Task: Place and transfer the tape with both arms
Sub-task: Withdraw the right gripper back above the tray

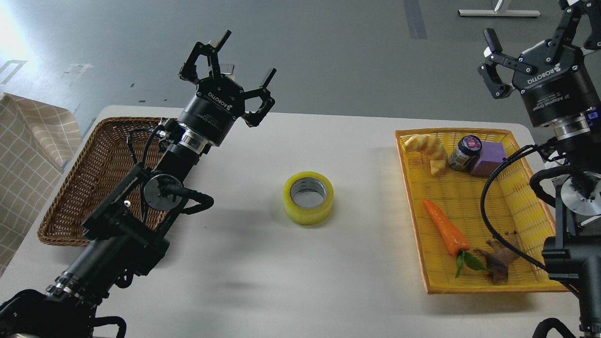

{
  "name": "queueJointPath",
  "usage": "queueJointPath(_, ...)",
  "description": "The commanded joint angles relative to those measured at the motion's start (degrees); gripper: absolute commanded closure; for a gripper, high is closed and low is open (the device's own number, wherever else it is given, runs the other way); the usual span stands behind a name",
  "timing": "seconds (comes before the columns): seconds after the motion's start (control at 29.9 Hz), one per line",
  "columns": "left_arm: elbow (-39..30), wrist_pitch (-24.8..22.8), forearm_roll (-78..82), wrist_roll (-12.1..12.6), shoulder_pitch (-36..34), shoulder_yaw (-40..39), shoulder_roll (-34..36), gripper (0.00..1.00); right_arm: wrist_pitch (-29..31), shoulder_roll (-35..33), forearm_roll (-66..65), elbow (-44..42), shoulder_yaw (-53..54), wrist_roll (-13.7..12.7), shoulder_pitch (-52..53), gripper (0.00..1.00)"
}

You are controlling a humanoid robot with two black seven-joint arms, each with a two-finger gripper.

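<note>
The roll of translucent yellow tape (308, 197) lies flat on the white table (281, 281), near its middle, with the grey-white core facing up. My left gripper (246, 58) is open and empty, raised above the table's far left, well up and left of the tape. My right gripper (535, 33) is open and empty, raised high at the upper right above the far end of the yellow tray (493, 286). Its upper finger is cut off by the view's top edge. Neither gripper touches the tape.
A brown wicker basket (89, 188) sits at the table's left under my left arm. The yellow tray on the right holds a croissant (427, 151), a small dark jar (464, 152), a purple block (488, 158), a carrot (445, 227) and a brown root (500, 263). A checked cloth (23, 150) lies far left.
</note>
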Motion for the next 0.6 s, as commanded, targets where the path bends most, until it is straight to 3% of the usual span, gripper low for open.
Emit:
queueJointPath(0.0,-0.04,0.00,0.24,0.15,-0.10,0.09,0.12,0.02,0.02,1.31,0.87,-0.58,1.70,-0.08,-1.22,0.00)
queueJointPath(0.33,-1.09,0.00,2.08,-0.64,-1.50,1.49,0.90,0.02,0.02,1.31,16.41,-5.50,0.48,-1.05,-4.03,0.00)
queueJointPath(0.57,-3.47,0.00,9.98,-0.64,-2.38,5.62,4.95,0.02,0.02,1.31,17.22,-6.04,0.21,-0.96,-5.79,0.00)
